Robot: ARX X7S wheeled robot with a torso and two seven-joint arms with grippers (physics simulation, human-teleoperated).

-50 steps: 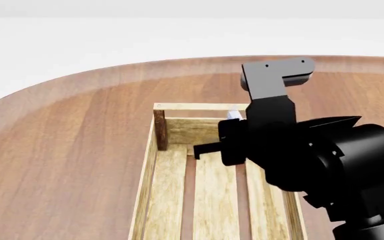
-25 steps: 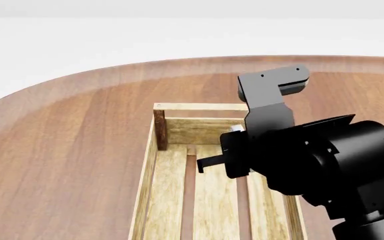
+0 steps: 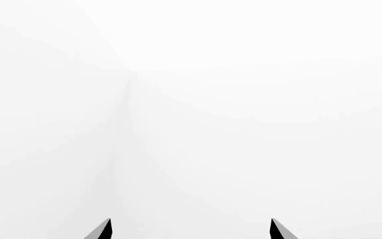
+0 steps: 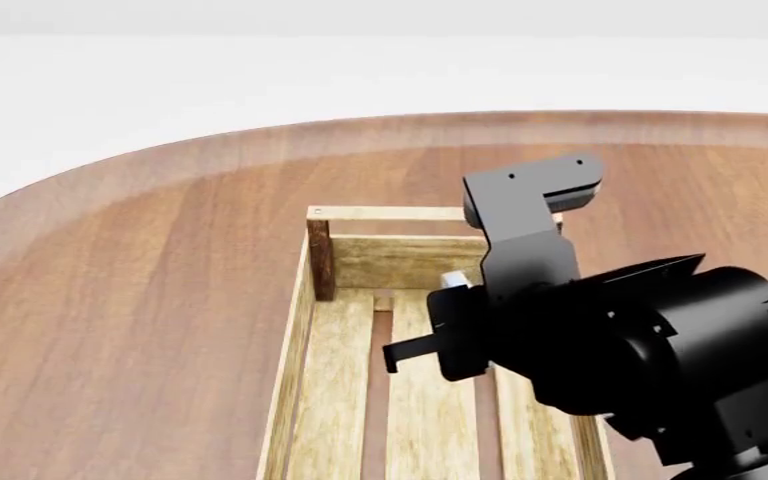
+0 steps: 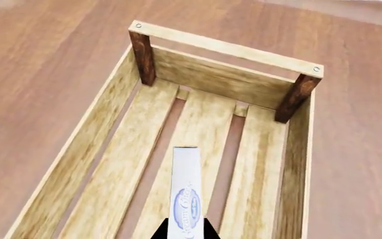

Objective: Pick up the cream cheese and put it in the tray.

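Since the earlier head view frames, the right arm had come down and toward the camera, its hand sinking from the level of the end bar into the crate. At the left of the head view lay bare brown bench point(image 4: 117, 300), curving away to a white background. The left hand point(image 3: 189, 230) showed only in its own wrist view, as two dark fingertips point(image 3: 101, 230) set well apart against blank white, holding nothing. Toward the middle stood the tray point(image 4: 307, 380), a pale slatted wooden crate with dark corner posts and a top bar across its far end. Over its floor slats hung the right hand point(image 5: 183, 235), its black arm covering most of the tray's right side in the head view. The cream cheese point(image 5: 185, 191), a flat white box with a blue oval logo, was clamped edge-up between the right fingertips point(image 5: 159, 233), within the tray's walls above the middle slat. Whether it touched the floor could not be told.
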